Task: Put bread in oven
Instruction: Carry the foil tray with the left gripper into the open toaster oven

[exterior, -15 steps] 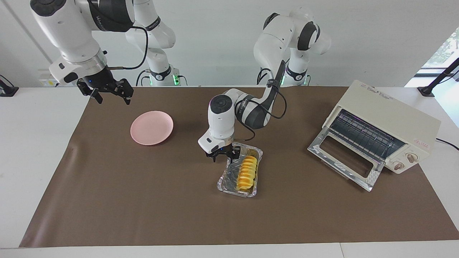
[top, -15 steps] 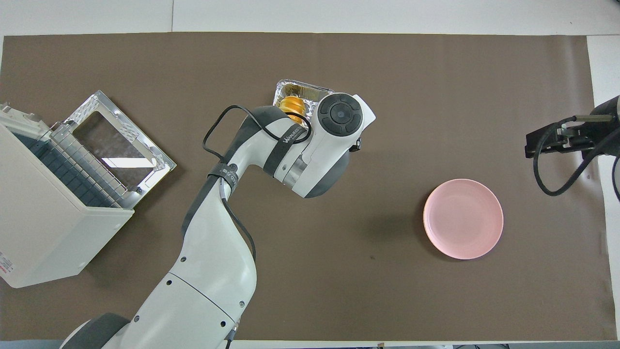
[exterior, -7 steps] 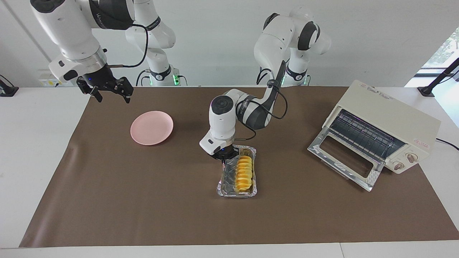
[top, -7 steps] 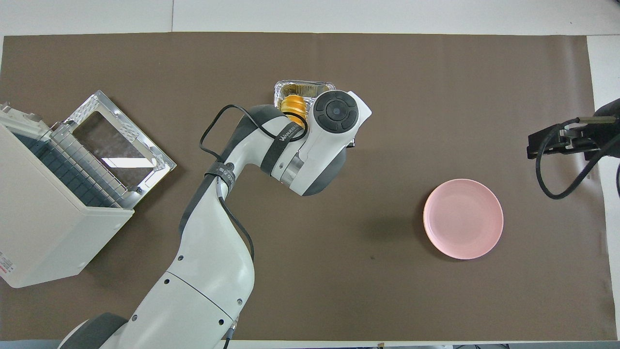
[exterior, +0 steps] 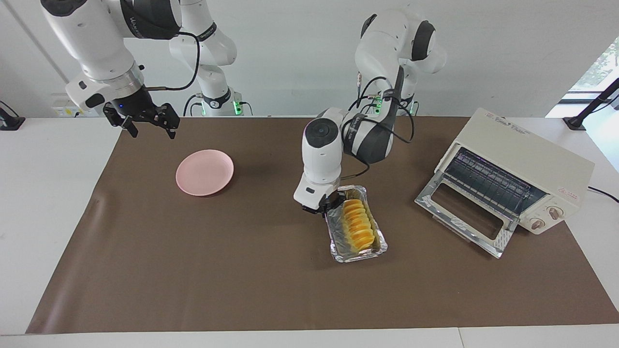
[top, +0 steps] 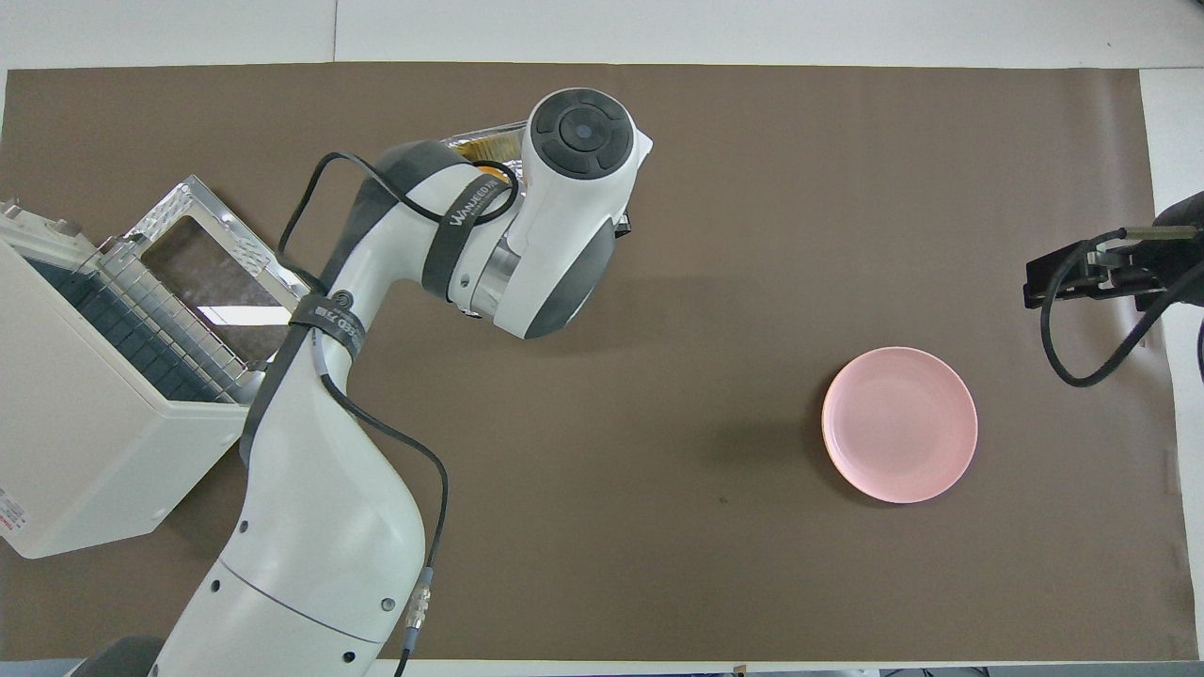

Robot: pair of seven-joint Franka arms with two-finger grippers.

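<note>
Left gripper point(exterior: 325, 209): pinched on tray point(exterior: 375, 252) rim.
Bread point(exterior: 359, 224): lay in tray, beside oven point(exterior: 524, 164).
Right gripper point(exterior: 147, 126): jaws apart, holding nothing, waiting near plate point(exterior: 204, 172).

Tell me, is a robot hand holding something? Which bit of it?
Yes. The left gripper is shut on the foil tray, pinching the rim at the corner nearest the robots. The bread lies in it. The right gripper holds nothing.
</note>
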